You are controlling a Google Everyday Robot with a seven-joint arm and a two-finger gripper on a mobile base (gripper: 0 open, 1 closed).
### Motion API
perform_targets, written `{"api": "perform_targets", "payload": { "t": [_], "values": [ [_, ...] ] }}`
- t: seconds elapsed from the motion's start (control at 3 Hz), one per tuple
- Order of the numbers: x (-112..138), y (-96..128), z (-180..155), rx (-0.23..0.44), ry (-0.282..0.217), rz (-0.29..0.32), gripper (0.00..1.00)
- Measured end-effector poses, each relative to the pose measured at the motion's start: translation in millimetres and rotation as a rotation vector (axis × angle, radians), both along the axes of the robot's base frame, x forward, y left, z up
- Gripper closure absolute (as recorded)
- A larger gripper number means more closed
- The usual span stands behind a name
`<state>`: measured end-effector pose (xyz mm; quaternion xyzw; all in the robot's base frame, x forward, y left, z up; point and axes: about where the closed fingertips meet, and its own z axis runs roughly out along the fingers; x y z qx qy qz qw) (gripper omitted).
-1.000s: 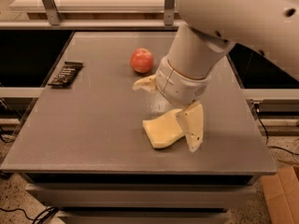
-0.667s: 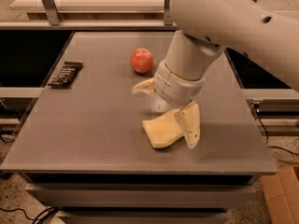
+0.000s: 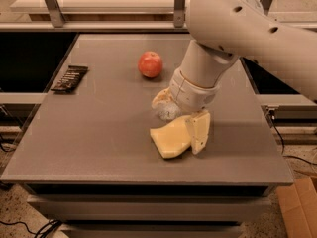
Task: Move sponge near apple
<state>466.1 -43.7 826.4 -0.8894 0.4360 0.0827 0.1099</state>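
At the middle of the table (image 3: 99,133), my pincer (image 3: 181,125) stands spread apart, gripping nothing. One finger (image 3: 200,130) rests against the right edge of the sponge (image 3: 170,140), and the other sits off its far left side. The apple (image 3: 150,64) lies farther back and to the left, well apart from the sponge. I judge the main risk to be a shallow hold: closing on that wavy edge could flip the soft foam free. Carrying it too far could also nudge the apple and set it rolling.
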Motion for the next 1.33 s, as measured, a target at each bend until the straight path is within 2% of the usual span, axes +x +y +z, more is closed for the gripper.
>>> {"api": "perform_targets", "payload": {
  "t": [0.33, 1.0, 1.33],
  "values": [
    [6, -5, 1, 0.005, -0.004, -0.042, 0.39],
    [17, -6, 27, 0.022, -0.027, -0.091, 0.85],
    [29, 3, 35, 0.028, -0.024, -0.109, 1.0]
  ]
}}
